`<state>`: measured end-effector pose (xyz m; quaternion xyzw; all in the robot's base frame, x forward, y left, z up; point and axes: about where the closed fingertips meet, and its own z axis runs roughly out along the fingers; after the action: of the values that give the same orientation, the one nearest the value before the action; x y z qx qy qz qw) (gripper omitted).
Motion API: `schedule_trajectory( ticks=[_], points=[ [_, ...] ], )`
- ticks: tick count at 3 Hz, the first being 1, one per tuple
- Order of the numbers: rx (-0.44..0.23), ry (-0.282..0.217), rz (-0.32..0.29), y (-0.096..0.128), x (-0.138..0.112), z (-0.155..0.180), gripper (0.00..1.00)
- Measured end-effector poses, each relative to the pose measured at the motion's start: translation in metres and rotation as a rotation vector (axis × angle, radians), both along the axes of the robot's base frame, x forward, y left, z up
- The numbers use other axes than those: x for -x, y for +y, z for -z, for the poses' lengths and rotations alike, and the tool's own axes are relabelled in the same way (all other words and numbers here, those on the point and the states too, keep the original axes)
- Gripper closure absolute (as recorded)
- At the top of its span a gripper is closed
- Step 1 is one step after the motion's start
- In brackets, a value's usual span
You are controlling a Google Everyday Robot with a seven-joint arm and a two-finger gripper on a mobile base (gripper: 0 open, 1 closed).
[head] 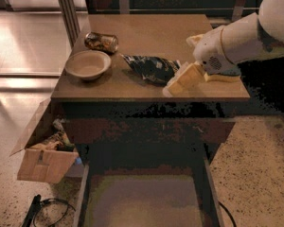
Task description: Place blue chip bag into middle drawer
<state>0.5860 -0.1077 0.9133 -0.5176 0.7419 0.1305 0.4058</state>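
Here, one bowl [88, 64], one blue chip bag [151, 68], tool [176, 85] beside it.

The crumpled dark blue foil chip bag [149, 67] shows white markings on the plain brown wooden tabletop [146, 30]; just beside it hangs the pale cream two-finger gripper [174, 85]; the round bowl [88, 64] is beige, the wide shallow drawer [146, 200] tan-grey inside

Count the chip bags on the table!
1. The crumpled dark blue foil chip bag lies on the brown wooden table, right of the tan round bowl. The pale two-finger gripper is beside its right end. The white arm may hide others.
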Motion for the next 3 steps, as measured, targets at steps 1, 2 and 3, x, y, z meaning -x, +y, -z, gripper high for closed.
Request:
schedule_trajectory(
  ticks=[1, 2, 3],
  points=[
    [0.043, -0.022, -0.020, 0.014, -0.029, 0.025, 0.00],
    [0.092, -0.061, -0.030, 0.021, -0.059, 0.039, 0.00],
    [0.106, -0.067, -0.022, 0.026, -0.083, 0.051, 0.00]
  ],
)
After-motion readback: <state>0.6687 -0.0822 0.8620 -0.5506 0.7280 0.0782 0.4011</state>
